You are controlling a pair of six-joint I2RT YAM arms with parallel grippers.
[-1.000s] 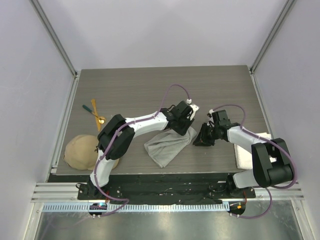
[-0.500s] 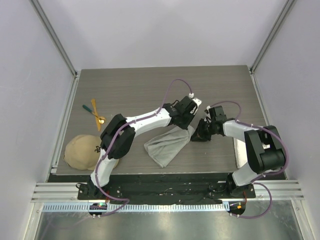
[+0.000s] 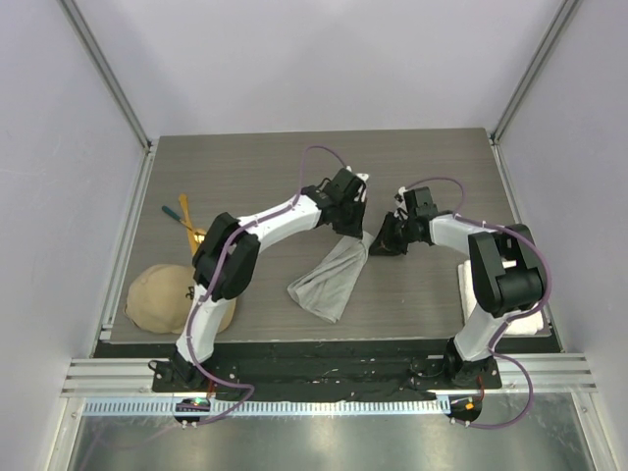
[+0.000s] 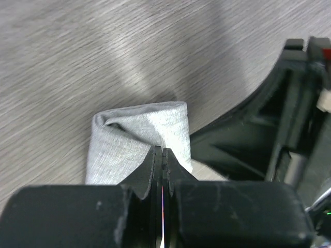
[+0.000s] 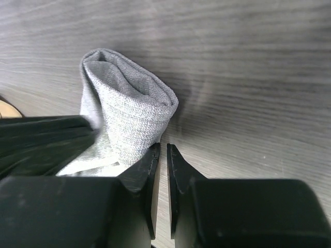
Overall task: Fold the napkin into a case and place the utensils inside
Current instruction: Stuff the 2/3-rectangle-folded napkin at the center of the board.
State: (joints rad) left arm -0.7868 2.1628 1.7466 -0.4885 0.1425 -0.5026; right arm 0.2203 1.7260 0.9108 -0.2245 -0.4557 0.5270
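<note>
The left gripper [image 4: 162, 151], clenched on the far end of the light grey soft cloth napkin [image 3: 329, 280] at the centre of the grey wood-grain table [image 3: 245, 167], has drawn it farther away into 1 narrower strip, advancing the folding step, while the right gripper [image 5: 161, 149] stands nearly closed beside it, grasp indeterminate.

**Pale grey cloth on dark wood grain, among black-and-white arms**

The thin, light grey soft cloth napkin [image 3: 329, 280] is plain, and the wrist views show a fine heathered weave. The flat wooden table [image 3: 245, 177] is dark grey-brown with paler grain streaks. The slender utensils are a shiny gold spoon [image 3: 199, 235], an orange-yellow handled piece [image 3: 183, 207] and a dark teal handled piece [image 3: 172, 211]. The rounded tan fabric cap [image 3: 157, 299] bears a small black emblem [image 3: 188, 291]. The thick towel [image 3: 530, 322] is white. The left arm [image 3: 275, 221] and right arm [image 3: 451, 233] have white shells, black joints and purple cables [image 3: 319, 157]. The left gripper [image 4: 162, 152] and right gripper [image 5: 162, 147] are matte black.
</note>
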